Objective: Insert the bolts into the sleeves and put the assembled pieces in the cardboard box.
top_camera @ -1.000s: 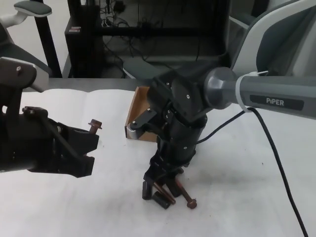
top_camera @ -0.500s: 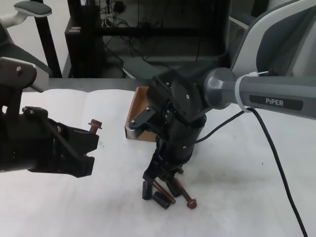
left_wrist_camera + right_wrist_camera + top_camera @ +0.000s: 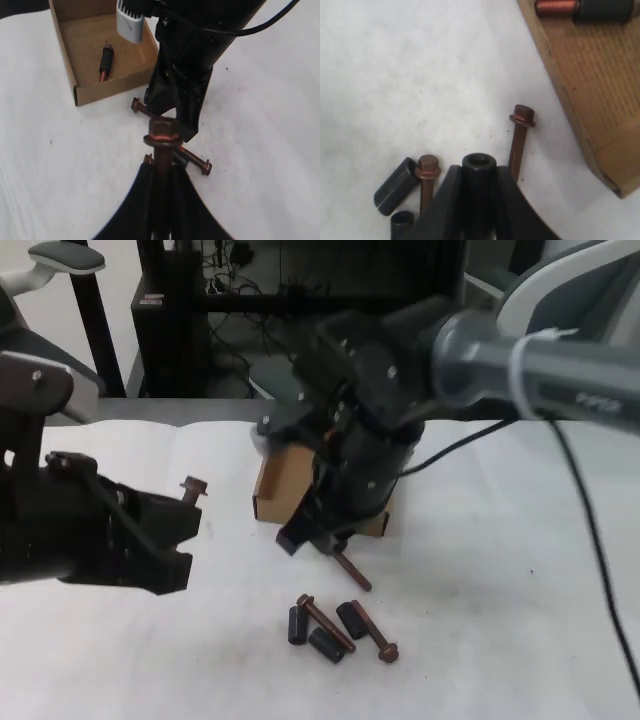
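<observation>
The left arm (image 3: 70, 530) is held high over the bench's left side, near its front edge, with its wrist level. The left gripper (image 3: 161, 172) points toward the middle, and its two fingers (image 3: 142, 185) are closed on the shank of a bolt (image 3: 162, 136) (head upward). The right arm (image 3: 540, 370) comes in from the bench's right edge, bends at the wrist and points down over the middle. The right gripper (image 3: 479, 176) clamps a sleeve (image 3: 479, 164) between its fingers (image 3: 447, 195).

White bench (image 3: 500, 640) with cardboard box (image 3: 110, 86), loose bolts (image 3: 325, 623), perhaps three sleeves (image 3: 297, 624)
</observation>
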Available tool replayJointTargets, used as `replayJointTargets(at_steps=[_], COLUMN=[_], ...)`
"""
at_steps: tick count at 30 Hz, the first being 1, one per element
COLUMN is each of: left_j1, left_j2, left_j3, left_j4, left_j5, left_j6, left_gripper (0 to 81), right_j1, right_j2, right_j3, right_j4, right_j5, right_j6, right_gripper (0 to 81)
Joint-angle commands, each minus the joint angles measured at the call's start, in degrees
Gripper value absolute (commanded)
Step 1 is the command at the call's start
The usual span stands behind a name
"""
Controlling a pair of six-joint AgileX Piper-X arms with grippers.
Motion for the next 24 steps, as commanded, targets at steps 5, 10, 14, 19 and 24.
replayJointTargets(at_steps=[5,10,14,19,24], left_j1=[0.14,-0.03,-0.03,-0.03,-0.03], left_j2=[-0.71,-0.71,-0.54,1.96,7.25], left_j3=[-0.08,-0.08,-0.08,-0.08,-0.08], left_j4=[-10.53,-18.34,-20.38,-23.11,-29.34], left_j5=[0.4,3.43,5.98,10.31,11.58], left_j6=[-5.08,-8.0,-8.11,-8.11,-12.29], left_gripper=[1.7,1.7,1.7,1.7,1.7], right_j1=[0.56,2.54,4.85,6.55,6.59], right_j2=[-11.36,-20.95,-27.72,-33.87,-38.7], right_j3=[5.51,13.99,22.05,29.58,35.12], right_j4=[-1.56,-9.83,-17.22,-23.48,-26.45], right_j5=[-1.21,-4.33,-5.9,-7.9,-8.98], right_j6=[4.49,9.57,14.22,20.35,21.25], right_gripper=[0.4,0.4,0.4,0.4,0.4])
